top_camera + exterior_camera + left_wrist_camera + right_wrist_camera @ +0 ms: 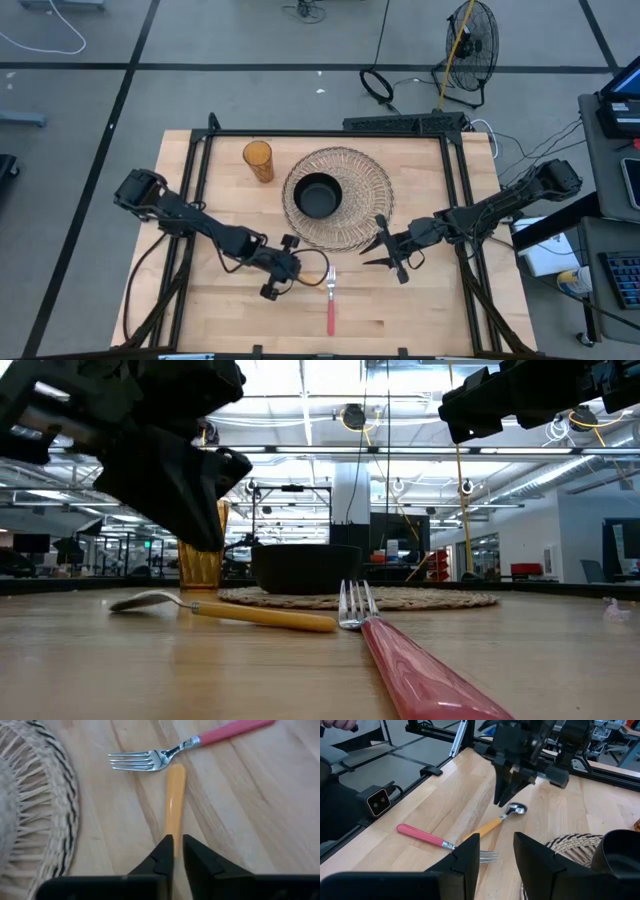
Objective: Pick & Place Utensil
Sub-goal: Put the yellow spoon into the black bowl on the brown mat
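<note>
A spoon (175, 805) with a yellow handle lies flat on the wooden table, its handle end beside the tines of a red-handled fork (150, 760). In the high view, spoon (322, 270) and fork (331, 310) lie near the front middle. My left gripper (178, 851) hovers above the spoon near its bowl (517, 810), pointing down. Its fingers are shut to a thin slit and stay clear of the spoon, as the low view shows (195, 530). My right gripper (378, 245) is open, beside the woven mat, and touches nothing.
A round woven mat (370, 215) carries a black bowl (318, 195) at the table's far middle. An orange cup (258, 160) stands to the mat's left. Bare wood lies around the fork and along the near edge. A black frame rail borders the table (445, 767).
</note>
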